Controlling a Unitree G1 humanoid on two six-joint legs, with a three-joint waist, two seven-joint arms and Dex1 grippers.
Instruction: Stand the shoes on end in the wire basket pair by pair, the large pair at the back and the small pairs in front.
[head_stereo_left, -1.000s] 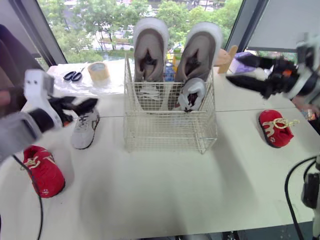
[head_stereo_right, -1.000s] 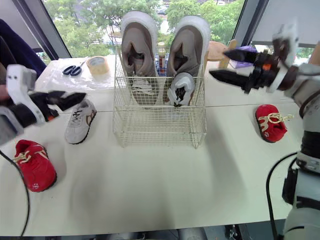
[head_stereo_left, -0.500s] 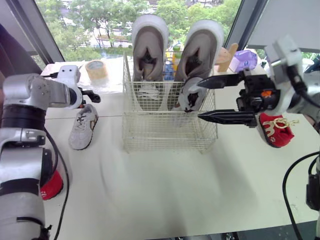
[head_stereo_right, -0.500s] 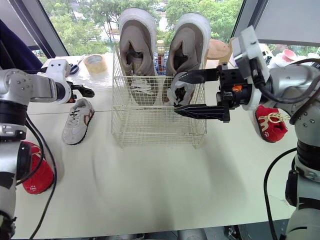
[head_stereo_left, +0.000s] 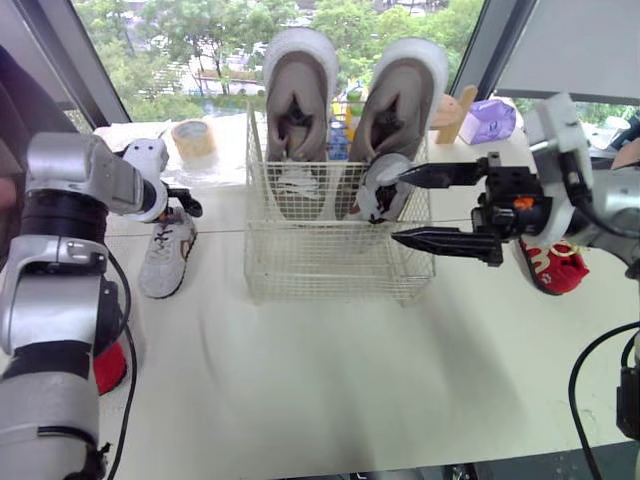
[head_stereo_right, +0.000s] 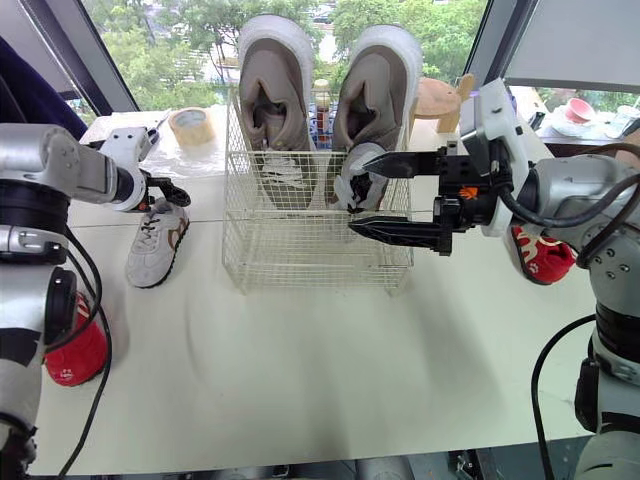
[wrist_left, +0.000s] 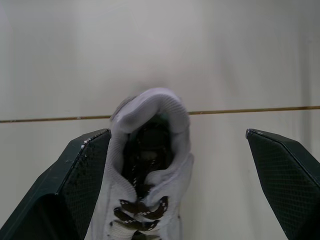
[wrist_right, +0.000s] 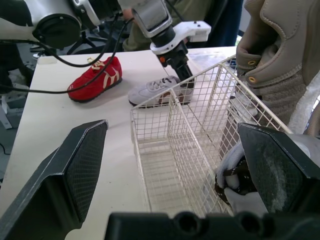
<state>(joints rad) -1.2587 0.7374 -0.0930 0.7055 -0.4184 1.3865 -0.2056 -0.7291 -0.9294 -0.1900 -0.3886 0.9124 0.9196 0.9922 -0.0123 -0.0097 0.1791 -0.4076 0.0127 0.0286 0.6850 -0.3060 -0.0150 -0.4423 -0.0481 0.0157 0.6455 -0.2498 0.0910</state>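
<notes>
Right tool (head_stereo_left: 398, 208) is level with the right end of the wire basket (head_stereo_left: 340, 262), fingers wide apart and gripping nothing. One finger points at the small white shoe (head_stereo_left: 383, 187) that stands on end in the basket's right half, and the other lies across the mesh lower down. Behind that little shoe, the big beige pair (head_stereo_left: 298, 105) stands upright along the back, heels high above the rim. The front of the basket on the left side is bare wire.

Over on the left, the left tool (wrist_left: 175, 132) is spread open above the heel of the other white shoe (head_stereo_left: 168, 255). That shoe lies flat on the bench (head_stereo_left: 330, 390) beside the basket, with one finger just beside its collar and the other well off.

One red shoe (head_stereo_left: 553, 265) sits past the right arm. Another red shoe (head_stereo_left: 108, 365) is half hidden by the left arm. A tape roll (head_stereo_left: 194, 140) rests by the window.
</notes>
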